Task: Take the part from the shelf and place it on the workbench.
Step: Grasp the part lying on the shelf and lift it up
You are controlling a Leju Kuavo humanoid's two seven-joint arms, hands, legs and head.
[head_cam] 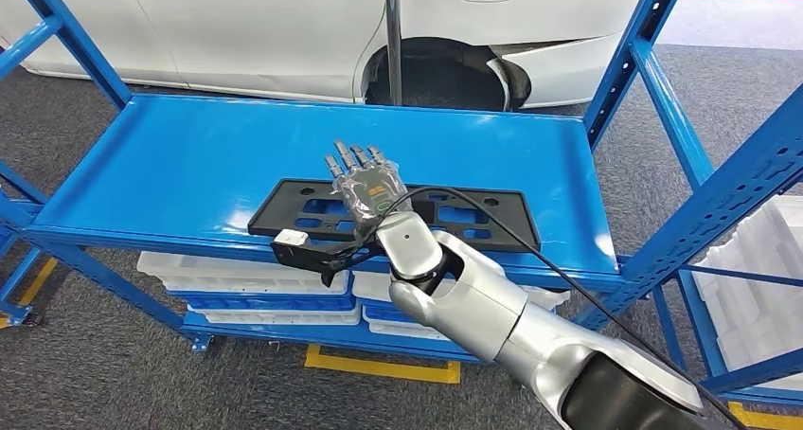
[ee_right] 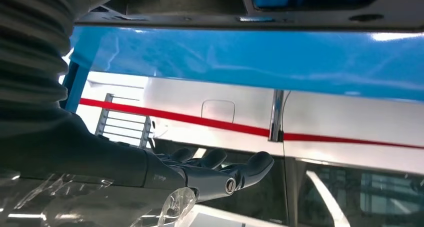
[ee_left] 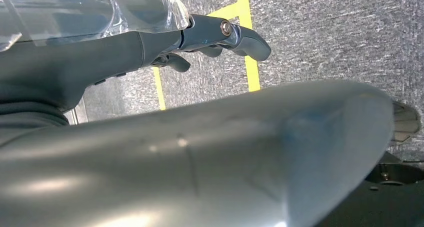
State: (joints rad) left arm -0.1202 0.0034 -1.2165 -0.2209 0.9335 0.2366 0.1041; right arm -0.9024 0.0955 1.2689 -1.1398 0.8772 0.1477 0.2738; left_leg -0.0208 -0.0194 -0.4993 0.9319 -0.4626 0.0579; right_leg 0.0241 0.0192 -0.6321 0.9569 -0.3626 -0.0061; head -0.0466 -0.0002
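Observation:
The part [head_cam: 473,217] is a flat black plastic panel with rectangular cut-outs, lying lengthwise near the front edge of the blue shelf [head_cam: 189,165]. My right hand [head_cam: 371,188] is stretched out over the panel's middle, fingers straight and apart, pointing toward the back of the shelf and holding nothing. Whether the palm touches the panel I cannot tell. In the right wrist view the same hand [ee_right: 200,172] shows its fingers extended, with the shelf's blue surface [ee_right: 250,57] beyond. My left hand [ee_left: 210,37] hangs over the grey floor with nothing in it.
Blue uprights [head_cam: 653,80] frame the shelf on both sides. White trays [head_cam: 246,283] are stacked on the lower level. A white car [head_cam: 284,32] stands behind the rack. Yellow tape [head_cam: 379,366] marks the carpet in front, and white foam trays [head_cam: 758,269] sit to the right.

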